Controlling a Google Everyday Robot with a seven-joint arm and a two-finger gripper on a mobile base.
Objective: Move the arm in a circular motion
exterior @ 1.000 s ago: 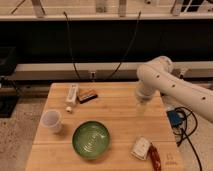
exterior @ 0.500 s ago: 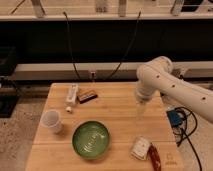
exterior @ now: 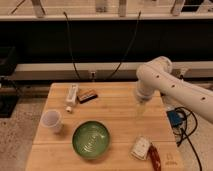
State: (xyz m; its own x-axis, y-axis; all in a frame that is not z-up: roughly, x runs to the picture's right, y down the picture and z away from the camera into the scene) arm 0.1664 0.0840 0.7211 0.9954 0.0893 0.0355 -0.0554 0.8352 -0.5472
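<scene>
The glossy white arm (exterior: 172,87) of thick rounded tube segments with small dark dots comes in from the right edge. It bends at a bulbous joint (exterior: 152,72) over the right part of the wooden table (exterior: 115,107). Its narrow pale tip, the gripper (exterior: 140,109), points down above the table's right half, right of the green bowl (exterior: 91,139). It holds nothing that I can see.
On the table: a white cup (exterior: 52,120) at the left, a white tube (exterior: 72,96) and a dark small box (exterior: 87,95) at the back, a white packet (exterior: 140,148) and a red object (exterior: 154,158) at the front right. A blue box with cables (exterior: 175,118) lies right of the table.
</scene>
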